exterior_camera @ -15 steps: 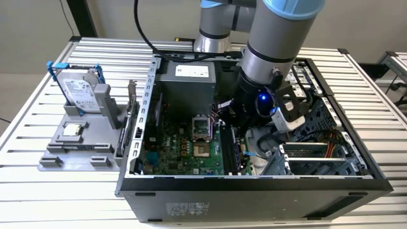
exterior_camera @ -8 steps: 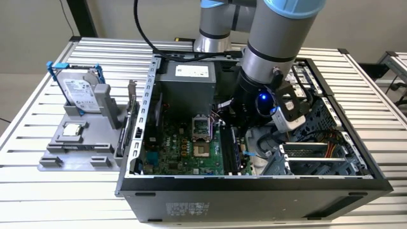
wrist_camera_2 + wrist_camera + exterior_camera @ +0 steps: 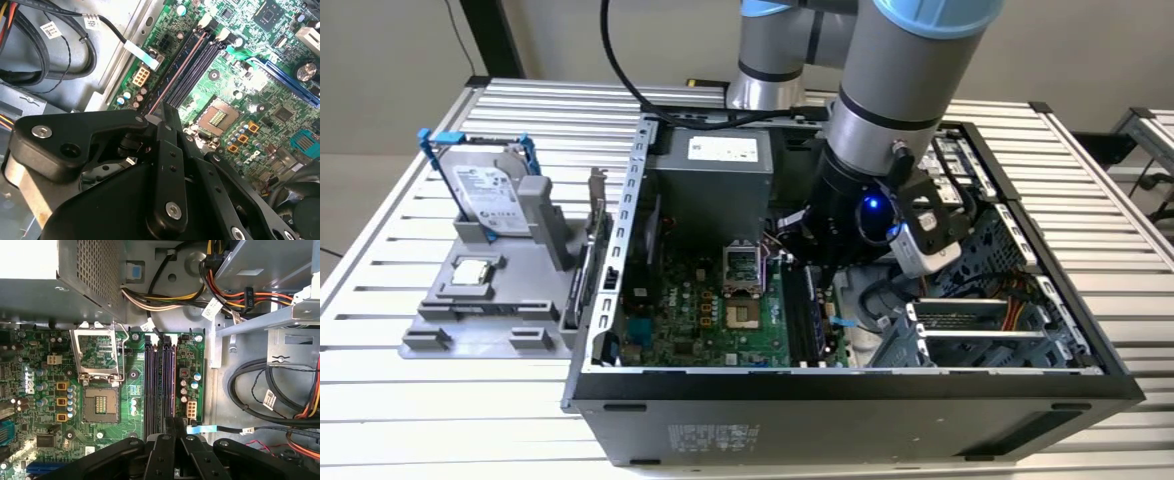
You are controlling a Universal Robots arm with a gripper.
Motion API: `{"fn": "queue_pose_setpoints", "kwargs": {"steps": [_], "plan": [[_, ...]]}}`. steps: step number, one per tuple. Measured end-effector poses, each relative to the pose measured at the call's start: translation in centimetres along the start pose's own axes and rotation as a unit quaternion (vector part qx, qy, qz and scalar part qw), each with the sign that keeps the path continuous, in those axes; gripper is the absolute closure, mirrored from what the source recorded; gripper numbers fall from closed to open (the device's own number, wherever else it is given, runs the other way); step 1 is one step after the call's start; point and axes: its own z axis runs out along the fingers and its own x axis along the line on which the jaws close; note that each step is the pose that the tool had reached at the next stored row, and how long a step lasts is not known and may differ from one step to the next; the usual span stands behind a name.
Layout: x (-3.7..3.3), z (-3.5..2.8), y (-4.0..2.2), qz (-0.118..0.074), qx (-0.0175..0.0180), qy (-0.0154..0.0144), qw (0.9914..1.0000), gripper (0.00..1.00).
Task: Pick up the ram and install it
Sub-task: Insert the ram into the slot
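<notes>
The ram (image 3: 175,75) shows edge-on as a thin pinkish line along the dark memory slots (image 3: 197,62) of the green motherboard (image 3: 270,100). In the first wrist view the ram (image 3: 161,385) runs as a pale line between the purple slots (image 3: 150,385). My gripper (image 3: 159,119) has its black fingers drawn together on the ram's near end, low over the slot. The first wrist view puts the gripper (image 3: 172,427) at the slots' end. In the exterior view the arm reaches down into the open computer case (image 3: 854,385), with the gripper (image 3: 811,272) over the slots.
An open processor socket (image 3: 100,405) lies beside the slots. The grey power supply (image 3: 714,175) stands behind, and cable bundles (image 3: 260,390) and drive bays (image 3: 974,330) crowd the other side. At the exterior view's left, a grey fixture (image 3: 434,335) holds a blue-framed hard drive (image 3: 487,195) and a small silver chip (image 3: 474,270).
</notes>
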Motion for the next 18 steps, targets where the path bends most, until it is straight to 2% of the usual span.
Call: {"fn": "queue_pose_setpoints", "kwargs": {"steps": [12,15,18], "plan": [[0.02,0.00,0.00,0.000,0.0000,0.0000,1.00000,1.00],[0.03,0.00,0.00,-0.008,0.0000,0.0005,0.99997,1.00],[0.02,0.00,0.00,-0.024,0.0001,0.0007,0.99972,1.00]]}}
